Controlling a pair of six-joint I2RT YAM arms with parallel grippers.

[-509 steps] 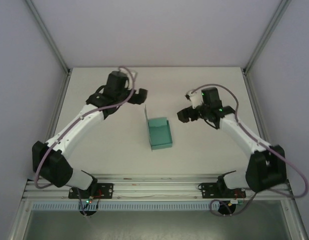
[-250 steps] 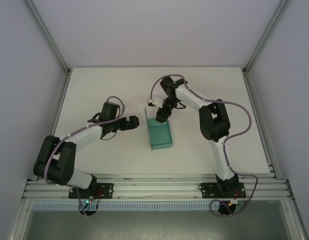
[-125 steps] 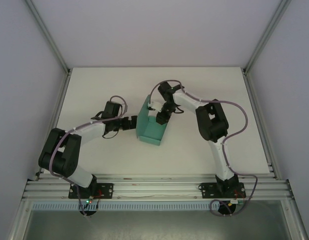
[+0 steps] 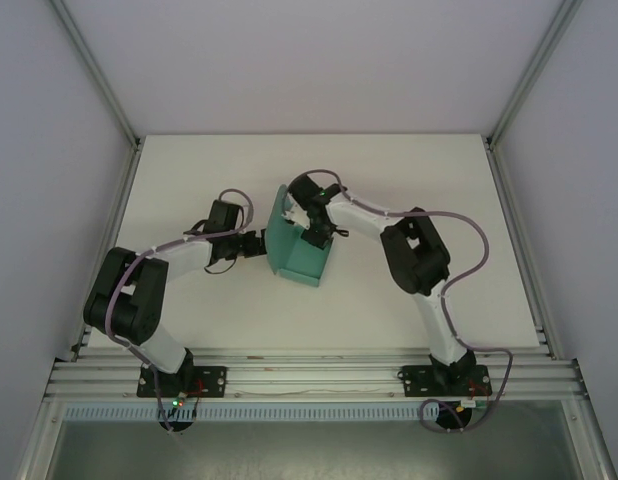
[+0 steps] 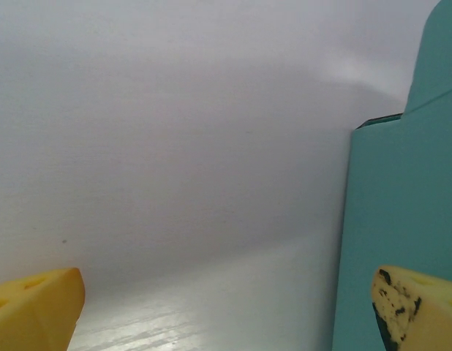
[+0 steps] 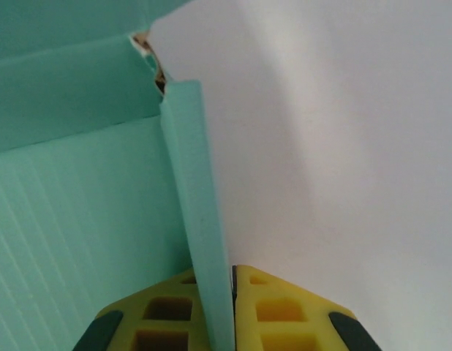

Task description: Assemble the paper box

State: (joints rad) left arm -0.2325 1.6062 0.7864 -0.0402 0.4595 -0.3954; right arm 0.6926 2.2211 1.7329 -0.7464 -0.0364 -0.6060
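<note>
The box [image 4: 301, 258] is found at mid surface [image 4: 419, 180], between the two arms. Its long axis runs near to far, with the near end swung slightly left. It appears tipped rather than flat, though how far cannot be told. The right gripper [image 4: 314, 230] is set over the box's far part from the right and is closed on a thin upright wall [image 6: 188, 190], whose card edge is pinched between the yellow fingers [image 6: 277, 307]. The left gripper [image 4: 261, 243] is held wide open and empty, low at the box's left side. In the left wrist view the box's outer face is seen just beside the right finger [image 5: 412, 307], but contact cannot be made out. With the box directly to its right, the left arm is judged better placed to brace or press that left side.
</note>
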